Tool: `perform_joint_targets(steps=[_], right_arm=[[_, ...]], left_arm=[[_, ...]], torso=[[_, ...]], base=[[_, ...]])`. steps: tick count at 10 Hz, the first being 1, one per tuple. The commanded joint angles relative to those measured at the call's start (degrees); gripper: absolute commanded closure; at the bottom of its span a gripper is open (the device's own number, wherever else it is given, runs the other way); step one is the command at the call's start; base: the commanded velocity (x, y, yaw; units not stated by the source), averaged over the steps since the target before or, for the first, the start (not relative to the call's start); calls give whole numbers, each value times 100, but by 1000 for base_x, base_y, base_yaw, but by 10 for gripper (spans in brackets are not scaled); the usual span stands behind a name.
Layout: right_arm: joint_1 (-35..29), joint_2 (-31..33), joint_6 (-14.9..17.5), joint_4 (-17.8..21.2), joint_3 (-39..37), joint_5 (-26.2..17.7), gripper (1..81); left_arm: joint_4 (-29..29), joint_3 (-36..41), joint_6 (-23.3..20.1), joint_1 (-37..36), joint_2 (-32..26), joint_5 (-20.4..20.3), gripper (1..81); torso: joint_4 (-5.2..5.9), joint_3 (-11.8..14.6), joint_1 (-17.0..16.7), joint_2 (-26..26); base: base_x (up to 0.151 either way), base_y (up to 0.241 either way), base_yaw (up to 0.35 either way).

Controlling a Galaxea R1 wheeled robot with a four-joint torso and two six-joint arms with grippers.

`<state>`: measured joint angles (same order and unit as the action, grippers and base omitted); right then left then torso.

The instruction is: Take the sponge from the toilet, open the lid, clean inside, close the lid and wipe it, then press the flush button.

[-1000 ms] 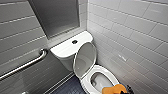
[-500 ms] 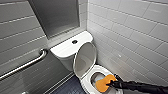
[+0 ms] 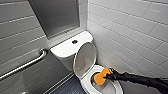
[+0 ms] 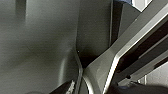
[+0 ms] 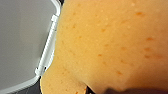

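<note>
White-tiled walls (image 3: 130, 30) surround the toilet (image 3: 66, 48), its lid (image 3: 85, 58) raised. Right gripper (image 3: 108, 74) clasps the sponge (image 3: 100, 78) over the bowl (image 3: 86, 84)

Orange sponge (image 3: 101, 76); white toilet (image 3: 68, 49)

one sponge (image 3: 102, 76), one toilet (image 3: 63, 49), one lid (image 3: 85, 59), one flush button (image 3: 74, 41), one grab bar (image 3: 25, 65)

Head: high, down onto toilet (image 3: 65, 50); right wrist: close against sponge (image 5: 112, 45).
</note>
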<state>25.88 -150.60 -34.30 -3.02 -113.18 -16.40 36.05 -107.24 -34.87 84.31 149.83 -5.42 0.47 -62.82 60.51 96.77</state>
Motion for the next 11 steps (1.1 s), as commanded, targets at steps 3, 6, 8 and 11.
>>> perform_joint_targets(steps=[3, 6, 8, 11], right_arm=[[-772, -525, -347, -67, -922, 136, 811], [-685, -948, -1516, -58, -1680, 672, 811], [-500, -1036, -1984, -58, -2058, 910, 811], [-113, -572, -2335, -58, -1646, 1191, 811]], left_arm=[[16, 89, -55, 55, -49, 604, 10], [16, 89, -55, 64, -41, 613, 10], [16, 89, -55, 117, -58, 613, 10], [-1, 89, -55, 126, -23, 604, 10]], torso=[[0, 0, 0, 0], [0, 0, 0, 0], [0, 0, 0, 0], [0, 0, 0, 0]], base=[[0, 0, 0], [0, 0, 0], [0, 0, 0], [0, 0, 0]])
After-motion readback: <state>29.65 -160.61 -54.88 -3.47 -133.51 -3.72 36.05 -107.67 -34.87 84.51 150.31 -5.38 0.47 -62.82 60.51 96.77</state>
